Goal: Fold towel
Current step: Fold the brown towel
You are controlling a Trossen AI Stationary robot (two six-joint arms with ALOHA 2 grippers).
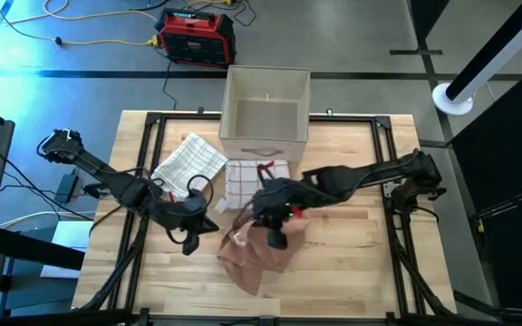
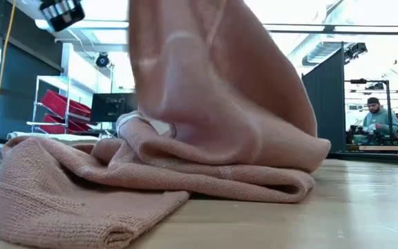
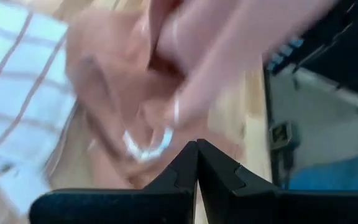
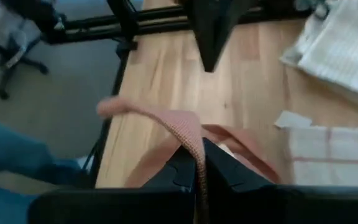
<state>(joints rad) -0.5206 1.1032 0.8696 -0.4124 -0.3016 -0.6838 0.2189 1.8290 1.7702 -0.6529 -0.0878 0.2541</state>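
From above, the pink towel (image 1: 259,256) lies bunched near the middle of the worktop (image 1: 352,272), toward its front edge. The right pincer (image 1: 275,237) sits over it, and its wrist view shows what the overhead cannot: both fingers pressed together on a raised strip of the pink towel (image 4: 185,134). The left pincer (image 1: 191,243) waits just beside the towel's left side, fingers closed on nothing, tips meeting in its wrist view. At table height, the towel rises in a tall lifted fold (image 2: 213,83). Two checked cloths (image 1: 188,163) and a box (image 1: 265,113) sit toward the back edge.
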